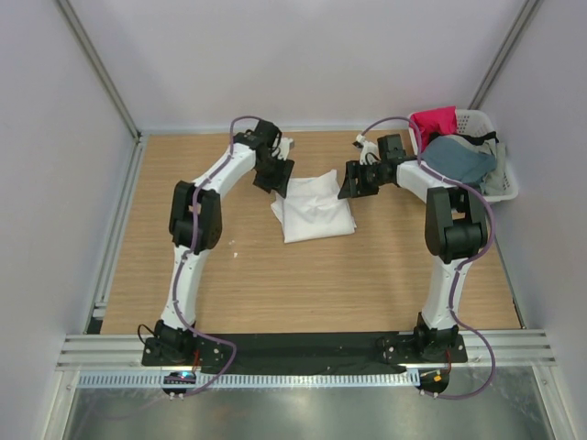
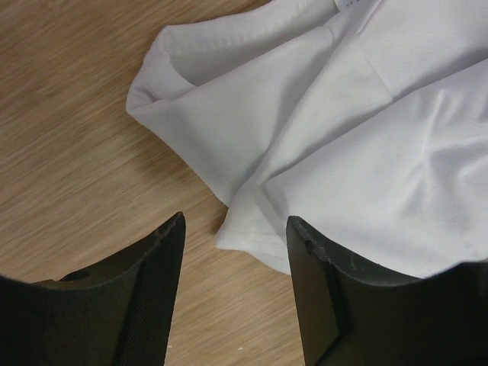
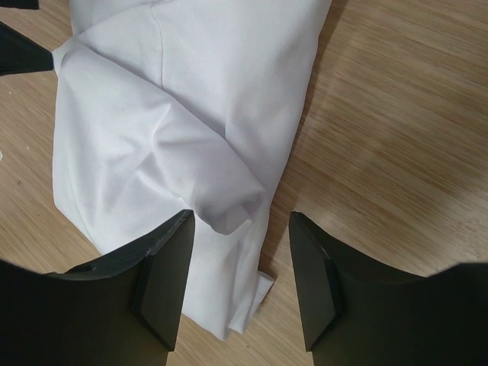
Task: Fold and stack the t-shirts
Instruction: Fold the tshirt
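Two grippers hung over one white t-shirt (image 1: 315,209), which lay rumpled and partly folded on the far half of the wooden table (image 1: 275,284). The left gripper (image 1: 275,174) stood at its left edge, jaws spread, holding nothing. The right gripper (image 1: 356,181) stood at its right edge, jaws likewise apart and empty. A red-pink t-shirt (image 1: 434,124) and a slate blue t-shirt (image 1: 457,158) sat heaped in the white basket (image 1: 503,188), far right.

1. The wood-grain table (image 1: 303,284) spreads beneath the left gripper (image 1: 275,176) and the right gripper (image 1: 353,181).
2. A white slotted basket (image 1: 507,188) sits right of the right gripper.
3. A black strip (image 1: 303,346) lies along the near edge, well apart from both grippers.
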### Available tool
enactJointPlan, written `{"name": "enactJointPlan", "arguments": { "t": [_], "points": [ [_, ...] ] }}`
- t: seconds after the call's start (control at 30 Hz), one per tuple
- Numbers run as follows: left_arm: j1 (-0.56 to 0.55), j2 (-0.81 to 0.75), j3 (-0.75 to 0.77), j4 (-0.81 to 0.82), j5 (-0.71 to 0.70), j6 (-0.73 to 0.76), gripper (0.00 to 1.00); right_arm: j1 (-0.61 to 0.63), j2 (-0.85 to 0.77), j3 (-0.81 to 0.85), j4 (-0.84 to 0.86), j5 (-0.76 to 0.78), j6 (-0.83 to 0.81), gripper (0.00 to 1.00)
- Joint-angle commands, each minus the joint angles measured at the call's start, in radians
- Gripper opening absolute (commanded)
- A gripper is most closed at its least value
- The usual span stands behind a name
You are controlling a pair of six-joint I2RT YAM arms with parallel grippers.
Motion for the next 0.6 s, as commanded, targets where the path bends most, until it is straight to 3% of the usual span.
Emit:
{"name": "enactJointPlan", "arguments": {
  "t": [0.0,0.57],
  "points": [
    [-0.009,-0.102,-0.004,0.013,-0.032,0.007,0.56,0.000,-0.005,0.018,0.021,-0.019,-0.003,0.59],
    [-0.058,-0.028,0.019,0.005,0.034,0.018,0.49,0.003,0.010,0.016,0.044,-0.018,0.000,0.57]
  ]
}}
